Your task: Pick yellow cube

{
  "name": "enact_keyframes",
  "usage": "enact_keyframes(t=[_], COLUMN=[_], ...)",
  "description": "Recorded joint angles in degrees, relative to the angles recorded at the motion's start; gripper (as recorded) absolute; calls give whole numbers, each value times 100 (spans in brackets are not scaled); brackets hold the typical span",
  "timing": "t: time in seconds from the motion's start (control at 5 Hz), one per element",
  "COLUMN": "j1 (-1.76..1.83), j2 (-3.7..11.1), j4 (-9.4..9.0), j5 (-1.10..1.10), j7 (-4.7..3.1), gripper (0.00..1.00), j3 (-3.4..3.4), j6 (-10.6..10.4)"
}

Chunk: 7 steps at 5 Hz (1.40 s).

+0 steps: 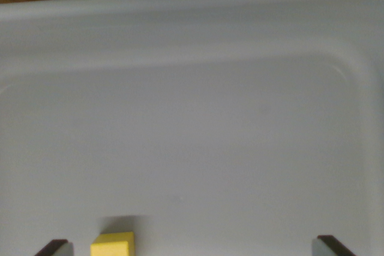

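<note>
Because the gripper [193, 249] hangs over the pale tray [192, 34] with its two dark fingertips [53, 246] spread far apart at the bottom edge, it looks set up to straddle something before closing. The yellow cube [113, 244] sits on the tray floor between them, untouched, much nearer the fingertip at the wrist view's left, so a shift toward that side probably comes first.

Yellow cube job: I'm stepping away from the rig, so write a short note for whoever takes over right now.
Gripper: open, holding nothing; only its two dark fingertips show at the bottom edge of the wrist view.
Yellow cube: on the floor of the white tray, between the fingertips, close to the one on the wrist view's left, not centred.
Done: gripper brought over the cube.
Left: centre on the cube, descend, close, lift.
</note>
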Motion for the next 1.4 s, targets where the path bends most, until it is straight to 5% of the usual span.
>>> enact_keyframes(t=[0.8, 1.0, 1.2, 1.4], j1=[48, 77, 77, 107], j2=[92, 147, 147, 206], j4=[-354, -565, -565, -791], j5=[21, 33, 33, 46], j7=[52, 82, 82, 115], gripper=[0, 0, 0, 0], j3=[47, 75, 75, 105], j6=[-371, -592, -592, -828])
